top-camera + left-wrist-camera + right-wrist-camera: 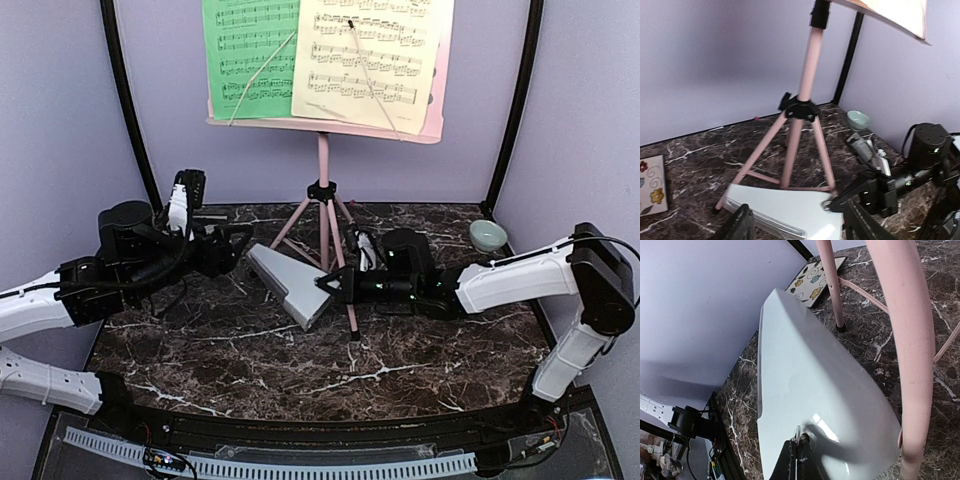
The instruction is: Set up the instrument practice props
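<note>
The pink music stand (323, 160) rises at the back centre on tripod legs (790, 150), with a green page (250, 55) and a pale-yellow page (370, 55) on its desk. The grey-white pyramid metronome (290, 280) is held on its side above the table in front of the legs. My right gripper (325, 285) is shut on a small metal knob (800, 434) at its wide end. My left gripper (240, 250) is open and empty; in the left wrist view the metronome (785, 210) is beyond both fingers (742, 222).
A small pale-green bowl (488, 235) sits at the back right corner. A flower-patterned card (651, 185) lies flat at the left by the wall. One pink stand leg (905, 340) runs close beside my right gripper. Black frame posts (130, 110) flank the back wall.
</note>
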You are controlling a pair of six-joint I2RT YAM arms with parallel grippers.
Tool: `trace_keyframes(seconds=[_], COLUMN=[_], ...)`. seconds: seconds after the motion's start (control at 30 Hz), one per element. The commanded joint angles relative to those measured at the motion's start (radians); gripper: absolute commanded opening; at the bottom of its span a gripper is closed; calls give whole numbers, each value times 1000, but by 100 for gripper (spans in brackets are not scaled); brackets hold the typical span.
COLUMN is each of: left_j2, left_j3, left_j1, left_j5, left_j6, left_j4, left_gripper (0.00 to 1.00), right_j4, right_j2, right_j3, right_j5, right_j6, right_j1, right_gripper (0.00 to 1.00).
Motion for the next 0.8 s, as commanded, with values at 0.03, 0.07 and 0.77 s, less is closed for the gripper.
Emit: trace_keyframes(seconds=[0.03,0.07,0.77], left_j2=[-53,-41,-100], left_j3=[-78,-93,-543], left_j1=[167,202,373], left_j5=[98,161,431], left_j6=[-352,-377,-824], left_j4=[-161,-167,326], left_gripper=[73,75,98], right_j4=[119,110,285], right_j2=[3,9,-19], right_j3=[19,22,23], right_j5=[-41,-46,-122], right_j6=[-97,-116,-112], right_j1=[3,4,7], right_gripper=[0,0,0])
